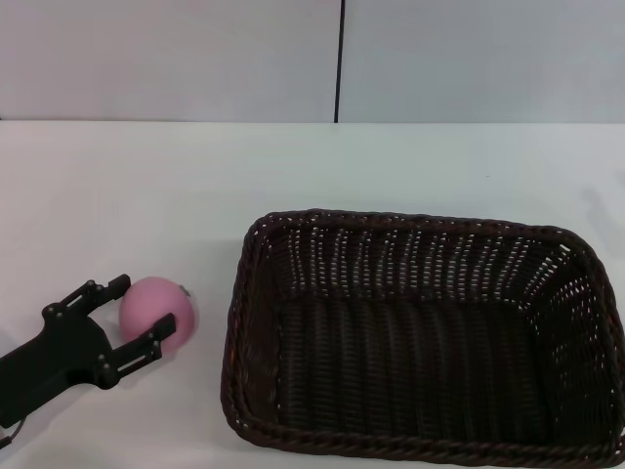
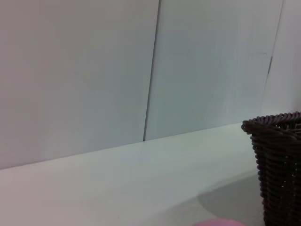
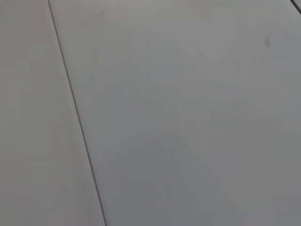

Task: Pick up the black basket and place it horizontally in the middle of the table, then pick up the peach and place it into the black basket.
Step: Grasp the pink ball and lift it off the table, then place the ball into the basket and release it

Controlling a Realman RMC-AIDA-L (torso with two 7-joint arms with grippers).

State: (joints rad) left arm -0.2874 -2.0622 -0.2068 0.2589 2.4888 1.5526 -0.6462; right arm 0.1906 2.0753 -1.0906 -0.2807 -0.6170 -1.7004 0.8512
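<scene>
The black basket [image 1: 410,221] stands upright and empty on the white table [image 1: 146,186], long side across, filling the right and centre front of the head view. The pink peach [image 1: 161,311] rests on the table just left of the basket. My left gripper [image 1: 145,307] reaches in from the front left, open, one finger on each side of the peach. In the left wrist view a basket corner [image 2: 277,165] shows, along with a sliver of the peach [image 2: 218,222]. My right gripper is out of view.
A pale wall [image 1: 195,59] with a dark vertical seam [image 1: 340,59] stands behind the table's far edge. The right wrist view shows only a plain grey surface with a thin dark line [image 3: 75,113].
</scene>
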